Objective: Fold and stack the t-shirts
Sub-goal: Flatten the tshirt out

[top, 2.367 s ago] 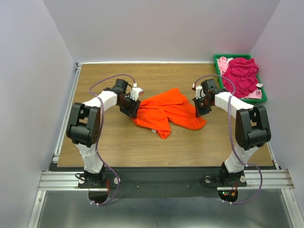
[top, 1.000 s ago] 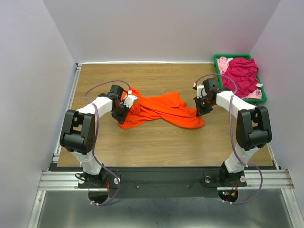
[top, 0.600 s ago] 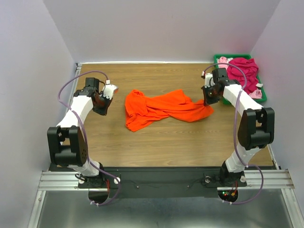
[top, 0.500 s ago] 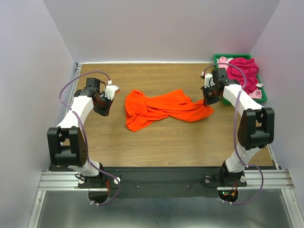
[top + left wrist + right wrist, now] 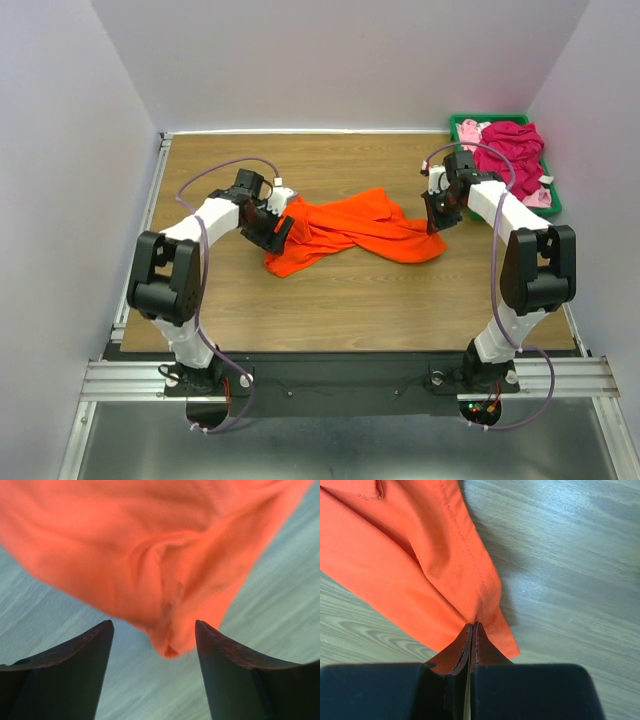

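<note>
Orange t-shirt (image 5: pixel 345 228), crumpled and twisted into a long band across the middle of the wooden table (image 5: pixel 330 300). The right gripper (image 5: pixel 471 626) pinches its right-hand hem, jaws fully closed on the cloth. The left gripper (image 5: pixel 152 630) stands wide open at the shirt's left end, a blurred fold between its fingers, not clamped. From above, the left wrist hides part of that end. The green bin (image 5: pixel 490 118) at the far right corner holds a magenta t-shirt (image 5: pixel 508 155) heaped over a pale pink t-shirt (image 5: pixel 468 133), which is mostly covered

even, bright overhead light — soft shadows; left wrist view blurred, orange shirt (image 5: pixel 150 555) out of focus.
</note>
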You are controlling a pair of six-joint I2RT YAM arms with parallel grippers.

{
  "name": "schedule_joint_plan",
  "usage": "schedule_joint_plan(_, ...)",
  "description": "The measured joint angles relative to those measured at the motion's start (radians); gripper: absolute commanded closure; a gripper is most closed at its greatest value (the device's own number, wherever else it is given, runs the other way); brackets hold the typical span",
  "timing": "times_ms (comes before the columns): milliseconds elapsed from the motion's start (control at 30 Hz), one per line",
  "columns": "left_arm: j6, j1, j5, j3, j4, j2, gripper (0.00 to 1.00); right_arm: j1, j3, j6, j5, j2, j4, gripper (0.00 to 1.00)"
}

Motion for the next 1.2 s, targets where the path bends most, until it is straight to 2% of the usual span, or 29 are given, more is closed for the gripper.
schedule_joint_plan(67, -0.013, 0.002, 0.000, 0.000, 0.029, 0.057, 0.43, 0.000, 0.000, 0.000, 0.000, 0.000, -0.002, 0.99)
schedule_joint_plan(100, -0.019, 0.002, 0.000, 0.000, 0.035, 0.079, 0.63, 0.000, 0.000, 0.000, 0.000, 0.000, -0.003, 0.99)
schedule_joint_plan(200, -0.021, 0.005, 0.003, 0.005, 0.049, 0.114, 1.00, 0.000, 0.000, 0.000, 0.003, 0.000, -0.004, 0.99)
schedule_joint_plan(367, 0.025, 0.037, 0.011, 0.013, -0.016, 0.095, 1.00, -0.003, 0.000, -0.002, 0.018, -0.001, -0.010, 0.99)
schedule_joint_plan(600, 0.174, 0.265, -0.014, 0.121, -0.221, -0.003, 1.00, -0.043, 0.001, -0.037, 0.034, -0.052, -0.059, 0.99)
schedule_joint_plan(667, 0.204, 0.297, -0.039, 0.145, -0.243, -0.005, 1.00, -0.048, 0.001, -0.050, 0.036, -0.068, -0.065, 0.99)
schedule_joint_plan(767, 0.246, 0.312, -0.068, 0.157, -0.266, 0.019, 1.00, -0.048, -0.018, -0.072, 0.014, -0.069, -0.064, 0.99)
schedule_joint_plan(1000, 0.282, 0.324, -0.090, 0.153, -0.256, 0.129, 1.00, -0.044, -0.194, -0.171, -0.027, -0.068, -0.126, 0.99)
schedule_joint_plan(1067, 0.283, 0.338, -0.090, 0.153, -0.241, 0.143, 0.91, -0.039, -0.234, -0.208, -0.039, -0.068, -0.165, 0.99)
schedule_joint_plan(1100, 0.288, 0.343, -0.089, 0.153, -0.234, 0.145, 0.83, -0.038, -0.248, -0.229, -0.045, -0.068, -0.190, 0.91)
schedule_joint_plan(1133, 0.293, 0.349, -0.086, 0.153, -0.228, 0.146, 0.70, -0.033, -0.252, -0.246, -0.054, -0.068, -0.215, 0.79)
schedule_joint_plan(1167, 0.298, 0.352, -0.080, 0.153, -0.223, 0.146, 0.64, -0.031, -0.250, -0.263, -0.067, -0.068, -0.233, 0.52)
schedule_joint_plan(1200, 0.309, 0.356, -0.068, 0.153, -0.219, 0.145, 0.59, -0.027, -0.242, -0.276, -0.077, -0.069, -0.252, 0.43)
